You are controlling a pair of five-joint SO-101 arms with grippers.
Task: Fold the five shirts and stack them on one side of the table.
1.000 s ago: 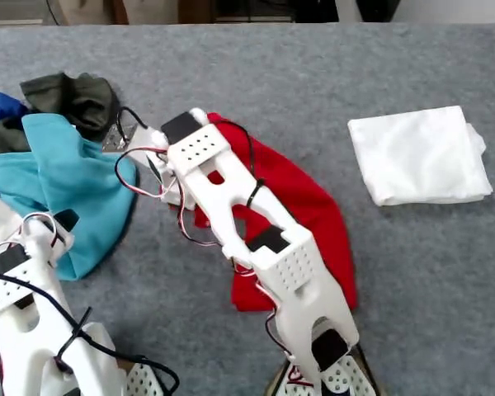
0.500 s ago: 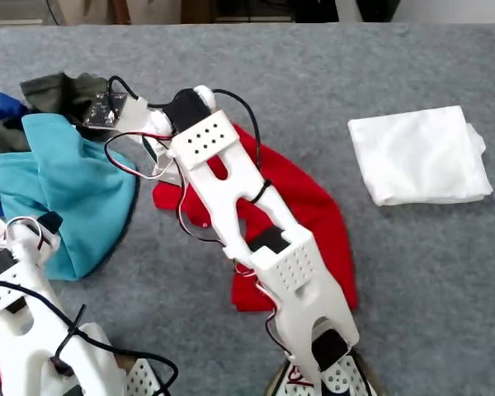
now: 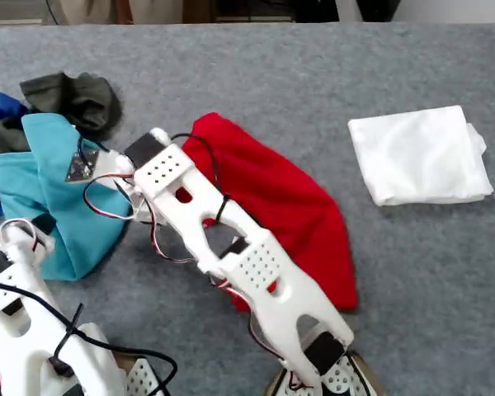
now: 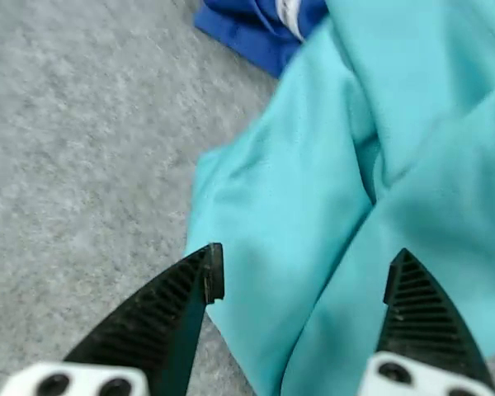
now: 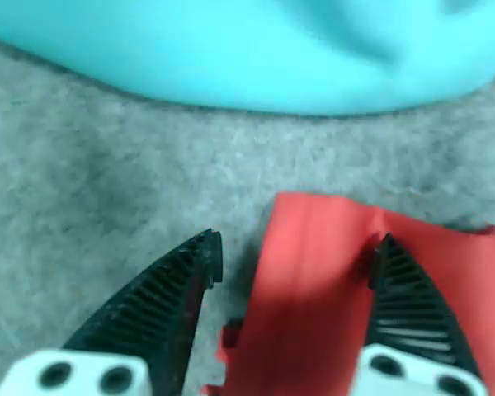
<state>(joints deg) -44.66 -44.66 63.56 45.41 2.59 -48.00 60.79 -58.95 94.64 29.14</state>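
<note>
Rumpled red shirt (image 3: 274, 196) lies on fuzzy grey table (image 3: 355, 58).

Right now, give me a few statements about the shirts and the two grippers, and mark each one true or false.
1. The white shirt lies folded, apart from the other shirts. True.
2. The right gripper is shut on the red shirt. False: it is open, with the red shirt's edge under it.
3. The left gripper is open over the teal shirt. True.
4. The red shirt lies on top of the white shirt. False: bare grey table shows between them.
5. The dark green shirt is folded on the white shirt. False: it lies crumpled next to the teal shirt.
</note>
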